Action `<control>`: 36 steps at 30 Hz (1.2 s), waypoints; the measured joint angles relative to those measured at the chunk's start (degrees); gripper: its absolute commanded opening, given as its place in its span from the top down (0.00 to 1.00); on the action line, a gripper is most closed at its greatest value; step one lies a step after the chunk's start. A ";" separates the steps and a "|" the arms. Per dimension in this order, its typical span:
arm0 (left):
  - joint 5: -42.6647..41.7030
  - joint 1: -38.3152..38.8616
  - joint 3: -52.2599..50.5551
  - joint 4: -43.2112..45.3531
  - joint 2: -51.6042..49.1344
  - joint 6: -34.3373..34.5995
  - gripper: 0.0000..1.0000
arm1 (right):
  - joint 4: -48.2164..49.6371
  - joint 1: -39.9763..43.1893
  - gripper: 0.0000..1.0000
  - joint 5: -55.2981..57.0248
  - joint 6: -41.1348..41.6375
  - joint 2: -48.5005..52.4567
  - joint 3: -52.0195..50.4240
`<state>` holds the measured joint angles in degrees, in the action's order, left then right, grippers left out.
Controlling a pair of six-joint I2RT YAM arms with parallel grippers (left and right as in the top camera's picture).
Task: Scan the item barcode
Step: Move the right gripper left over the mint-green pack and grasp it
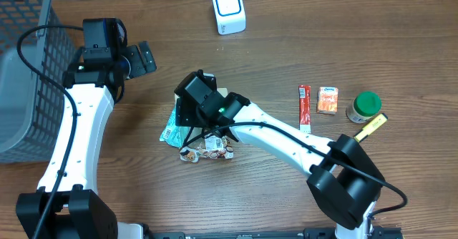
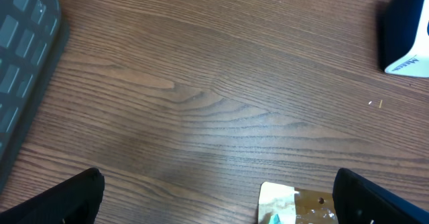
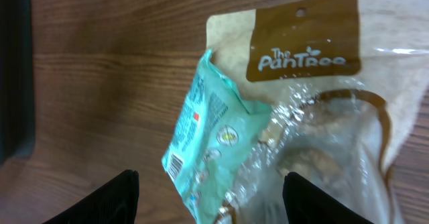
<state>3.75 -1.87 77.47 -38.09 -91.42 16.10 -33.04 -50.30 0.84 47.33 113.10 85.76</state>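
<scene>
Grey mesh basket (image 1: 25,67) — left edge of wooden table (image 1: 322,38). Right side — red sachet (image 1: 304,106), orange packet (image 1: 327,99), green-lidded jar (image 1: 365,106), yellow marker (image 1: 371,127).

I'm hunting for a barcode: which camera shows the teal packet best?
Right wrist: the teal packet fills mid-frame, barcode showing. Overhead shows only its left edge, the rest hidden; left wrist, a sliver at most.

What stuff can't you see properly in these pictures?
- Overhead: the snack pile is mostly hidden under the right arm.
- Right wrist: the Pantree bag runs off the bottom edge; the barcode on the teal packet is too small to read.
- Left wrist: the scanner is cut off by the right edge, the grey basket by the left.
</scene>
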 measured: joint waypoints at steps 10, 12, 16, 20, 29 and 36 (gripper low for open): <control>0.00 0.00 0.00 0.00 0.00 0.00 0.00 | 3.45 -1.11 0.61 0.11 1.84 7.93 -0.17; 0.02 0.00 0.00 0.02 0.00 0.00 0.00 | 4.13 -1.22 0.76 0.04 1.84 7.96 -0.22; 0.02 0.00 0.00 0.02 0.00 0.00 0.00 | 4.63 -1.16 0.96 0.02 2.14 7.93 -0.22; 0.02 0.00 0.00 0.00 0.00 0.00 0.00 | 4.42 -0.72 0.96 -0.46 1.66 7.43 -0.22; 0.00 0.00 0.00 0.00 0.00 0.00 0.00 | -1.88 3.69 0.97 -0.81 -3.78 -6.08 -0.59; 0.02 0.00 0.00 0.02 0.00 0.00 0.00 | -17.33 13.97 0.96 -0.52 -5.14 -10.08 -0.28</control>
<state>3.77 -1.87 77.47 -38.06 -91.42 16.10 -50.37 -36.34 0.32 42.19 103.02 85.47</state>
